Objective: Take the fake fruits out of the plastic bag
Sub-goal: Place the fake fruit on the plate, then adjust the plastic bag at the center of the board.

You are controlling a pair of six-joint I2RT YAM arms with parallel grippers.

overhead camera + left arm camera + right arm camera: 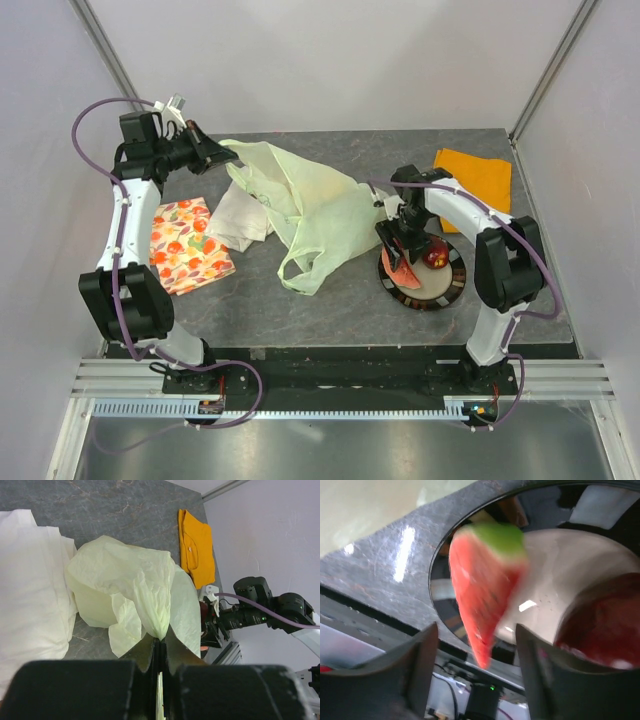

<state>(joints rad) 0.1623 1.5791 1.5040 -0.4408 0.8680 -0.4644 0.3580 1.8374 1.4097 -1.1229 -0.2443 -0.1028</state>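
While I watch from the overhead view, the left gripper (212, 155) sits at the far left of the grey marbled table (340, 305). Its fingers are pressed together on a fold of the thin, pale green translucent plastic bag (320, 215). The bag hangs from them down toward mid-table, partly over a white cloth (238, 215).

The right gripper (405, 245) hangs over a round plate with a dark rim and a pale centre (456, 276). Its fingers are spread. Through its wrist camera I see a glossy red plastic slice with a green rind (480, 590) between them, blurred and touching neither finger. A round dark red plastic fruit (605, 625) rests on the plate just beside it.

A cloth printed with orange and red fruits (185, 245) lies near the left arm, and a folded orange cloth (475, 175) lies at the far right.
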